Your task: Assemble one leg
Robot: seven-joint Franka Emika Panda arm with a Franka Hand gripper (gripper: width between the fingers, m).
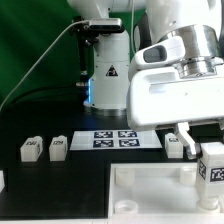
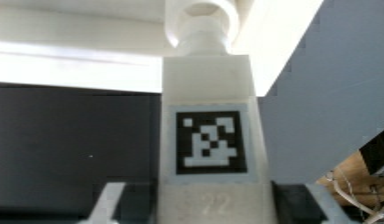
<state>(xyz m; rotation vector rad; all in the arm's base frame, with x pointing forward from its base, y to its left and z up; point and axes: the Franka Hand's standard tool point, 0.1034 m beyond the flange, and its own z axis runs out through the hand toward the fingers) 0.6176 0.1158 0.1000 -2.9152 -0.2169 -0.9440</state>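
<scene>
We count four legs, one tabletop [image 1: 150, 195] and one marker board [image 1: 115, 138]. The pincer [image 1: 204, 142] is clamped on one leg [image 1: 212, 165], which stands upright between its fingers [image 2: 121, 203], tag facing the wrist camera, above the tabletop's corner on the exterior view's right. Another leg [image 1: 175, 146] sits just beside the marker board, and two more [image 1: 30, 150] [image 1: 57, 148] sit on the exterior view's left. The table [image 1: 60, 195] is black, with a green backdrop [image 1: 35, 35] behind it.

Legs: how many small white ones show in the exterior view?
4. Two side by side at the exterior view's left, one beside the marker board, one leg in the end effector. More may be hidden.
</scene>
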